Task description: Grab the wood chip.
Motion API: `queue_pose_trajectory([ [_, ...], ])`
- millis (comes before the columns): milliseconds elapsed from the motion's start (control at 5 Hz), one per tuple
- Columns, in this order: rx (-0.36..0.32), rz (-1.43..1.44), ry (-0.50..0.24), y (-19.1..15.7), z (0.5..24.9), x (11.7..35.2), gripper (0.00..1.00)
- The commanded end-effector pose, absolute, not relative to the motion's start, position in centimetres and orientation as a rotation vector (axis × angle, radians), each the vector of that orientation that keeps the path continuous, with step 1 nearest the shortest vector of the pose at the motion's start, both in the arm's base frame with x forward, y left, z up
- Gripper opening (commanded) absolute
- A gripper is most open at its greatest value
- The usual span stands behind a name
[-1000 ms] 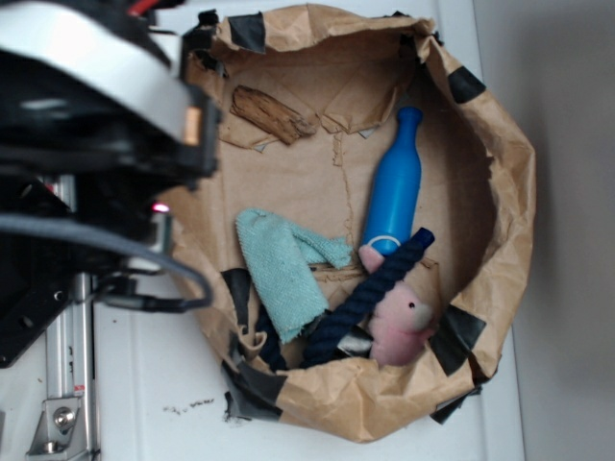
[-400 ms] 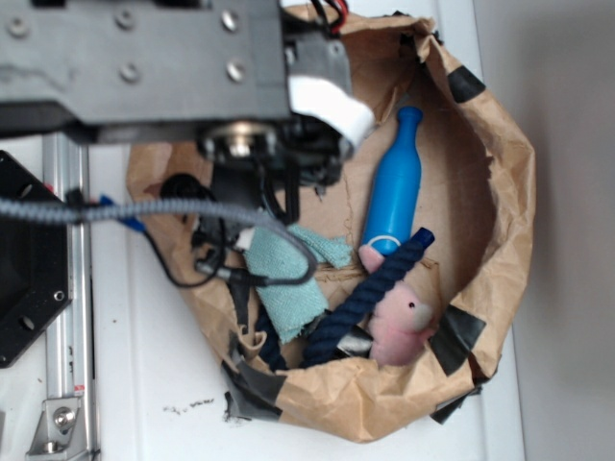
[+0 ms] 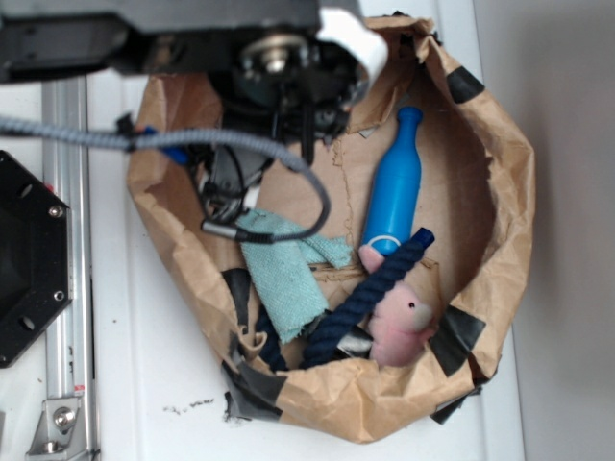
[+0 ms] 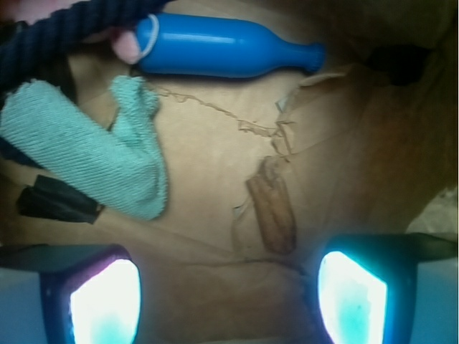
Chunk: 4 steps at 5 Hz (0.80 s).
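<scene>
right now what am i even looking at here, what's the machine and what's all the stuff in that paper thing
Both pictures show the same moment. The exterior view looks straight down on a small robot arm, the dark mass with cables at the top, reaching over a brown paper nest patched with black tape. The wrist view comes from a camera on the arm's hand, looking down past its two fingers, the glowing blue-white shapes in the bottom corners.

Inside the paper lie a blue bottle, a teal cloth, a dark blue rope and a pink plush toy. The wood chip, a small brown splinter, shows only in the wrist view, on the paper just ahead of the fingers, nearer the right one; the arm hides it from above.

The fingers stand wide apart and hold nothing.
</scene>
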<state>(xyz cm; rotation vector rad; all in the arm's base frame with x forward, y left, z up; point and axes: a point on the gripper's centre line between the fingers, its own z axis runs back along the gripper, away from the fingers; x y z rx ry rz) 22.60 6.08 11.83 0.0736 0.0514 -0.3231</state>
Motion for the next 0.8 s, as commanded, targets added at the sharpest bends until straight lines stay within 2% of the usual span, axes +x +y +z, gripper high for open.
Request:
queue_pose_trajectory([
  [0, 0.133, -0.368, 0.048, 5.9, 7.7, 23.7, 1.00],
  [400, 0.138, -0.424, 0.077, 4.1, 4.5, 23.7, 1.00],
  [600, 0.132, -0.426, 0.068, 4.0, 4.6, 23.3, 1.00],
])
